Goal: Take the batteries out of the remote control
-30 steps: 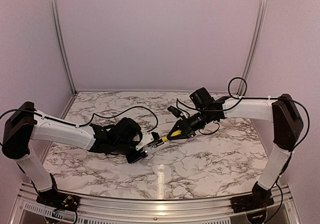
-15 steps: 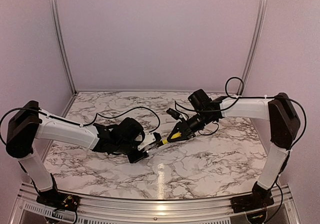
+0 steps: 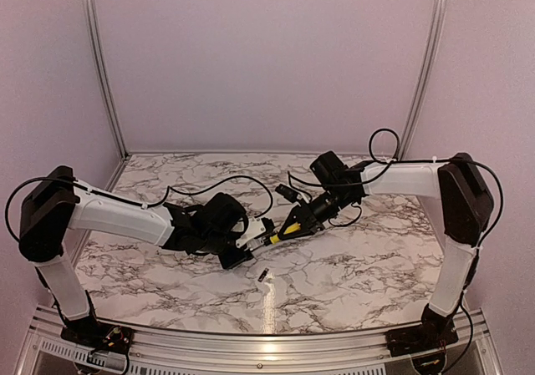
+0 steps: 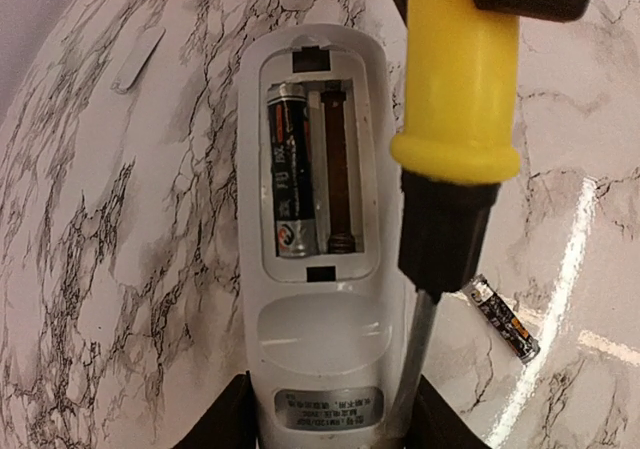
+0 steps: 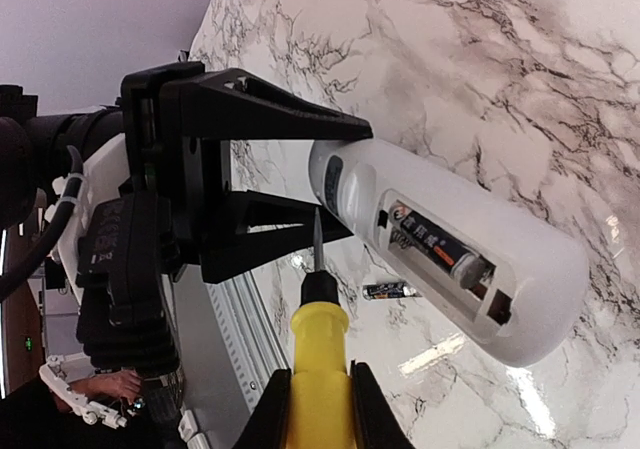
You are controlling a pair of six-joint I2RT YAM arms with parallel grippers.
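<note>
My left gripper is shut on the label end of the white remote control, held above the table with its battery compartment open and facing up. One of the batteries sits in the left slot; the right slot shows only its spring. The other battery lies loose on the marble, seen near the front in the top view. My right gripper is shut on the yellow-handled screwdriver, whose tip points beside the remote's gripped end, close to the left fingers.
A small white strip, probably the battery cover, lies on the marble table beyond the remote. Both arms meet at the table's middle. An aluminium rail runs along the near edge, and pale walls close the back and sides.
A battery has come out of the remote and now lies on the table in front of it. Both grippers have shifted slightly.
</note>
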